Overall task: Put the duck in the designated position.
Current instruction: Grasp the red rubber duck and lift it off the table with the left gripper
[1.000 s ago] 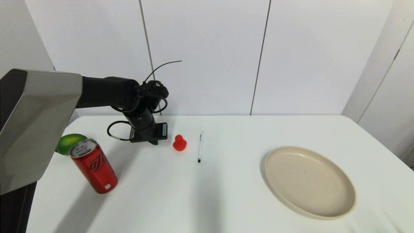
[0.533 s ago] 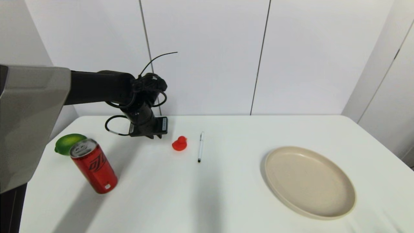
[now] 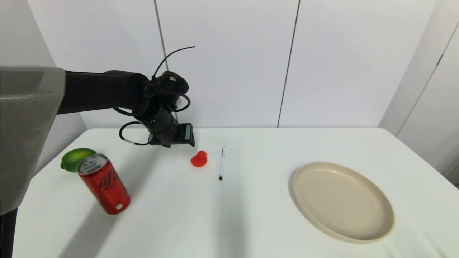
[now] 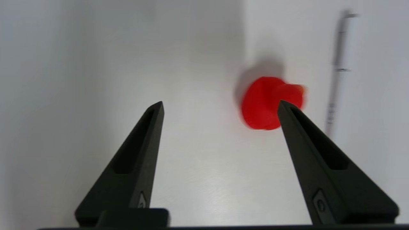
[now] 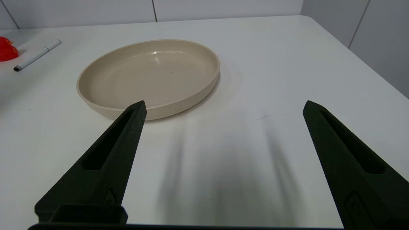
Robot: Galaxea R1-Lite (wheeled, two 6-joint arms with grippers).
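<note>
The small red duck [image 3: 199,159] stands on the bare white tabletop [image 3: 251,215], just left of a pen; no mark or outline shows on the table. My left gripper [image 3: 171,144] hangs above the table, behind and to the left of the duck. In the left wrist view its fingers [image 4: 140,153] are spread and hold nothing. There the duck [image 4: 266,103] lies below, beside one fingertip and off the gap's middle. My right gripper [image 5: 223,105] is open and empty, low over the table near the plate, out of the head view.
A white pen [image 3: 222,163] lies right of the duck. A round beige plate [image 3: 344,202] sits at the right. A red soda can [image 3: 104,183] and a green lime [image 3: 73,158] stand at the left front. A wall runs behind the table.
My left gripper has risen and drifted to the right, away from the tabletop. The duck turned slightly at first and now stays still on the table.
</note>
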